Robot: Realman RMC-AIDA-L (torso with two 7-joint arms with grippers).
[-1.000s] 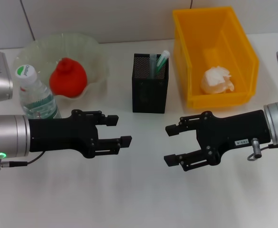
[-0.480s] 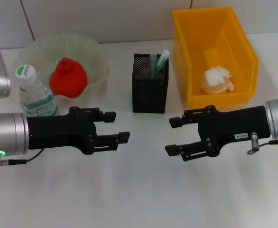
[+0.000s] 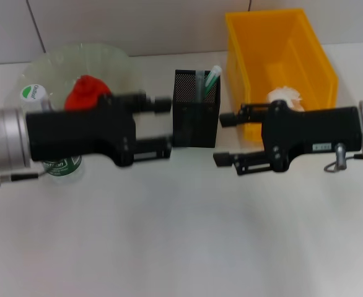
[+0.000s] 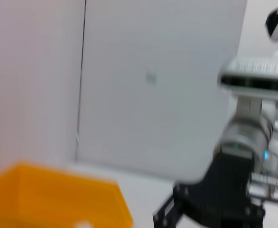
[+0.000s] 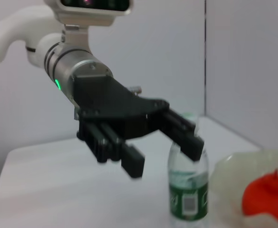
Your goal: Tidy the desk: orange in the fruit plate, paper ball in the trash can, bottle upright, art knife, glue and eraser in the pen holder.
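left pincer (image 3: 164, 124) open, empty, right pincer (image 3: 226, 137) likewise

Yellow trash can (image 3: 321, 68); black mesh pen holder (image 3: 196, 117); red orange (image 3: 85, 93).

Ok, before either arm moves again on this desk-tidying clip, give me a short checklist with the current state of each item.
1. Orange in the fruit plate: ok, a red-orange fruit lies in the clear plate.
2. Paper ball in the trash can: ok, it sits in the yellow bin.
3. Bottle upright: ok, it stands beside the plate.
4. Art knife, glue, eraser in the pen holder: cannot tell; only one green-tipped item shows clearly.
5. Left gripper empty: ok, open, raised in front of the plate.
6. Right gripper empty: ok, open, raised in front of the bin.
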